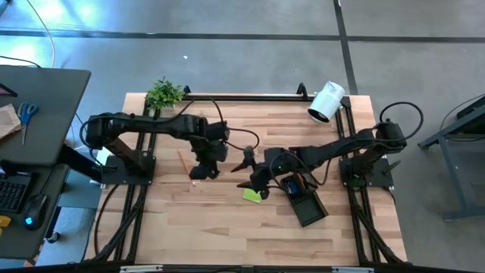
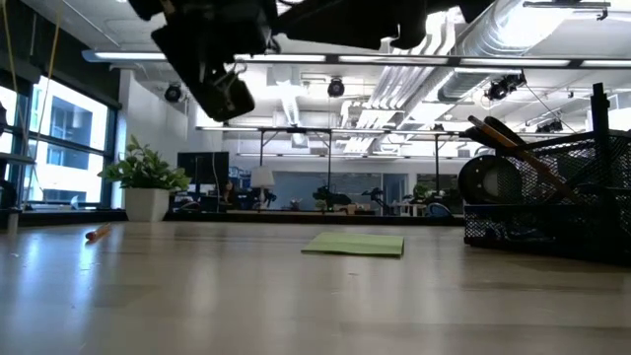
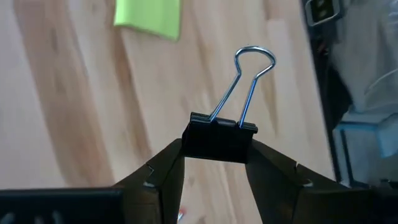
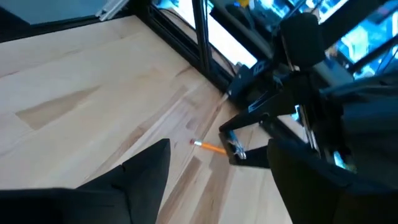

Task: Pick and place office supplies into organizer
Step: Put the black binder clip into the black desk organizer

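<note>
Left hand [image 3: 217,163] pinches a black binder clip [image 3: 219,138], wire handles pointing away from it.

Open office around my counter [image 1: 227,227]
Grey concrete floor [image 1: 227,61], windows [image 2: 59,148] at one side, ceiling strip lights [image 2: 296,59] overhead.

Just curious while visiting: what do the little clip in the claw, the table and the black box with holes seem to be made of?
The clip held by the left gripper looks like black-painted sheet metal with shiny wire loops. The table looks like pale wood planks; grain lines and seams show. The organizer seems to be black wire mesh, since you can see through its walls.
</note>
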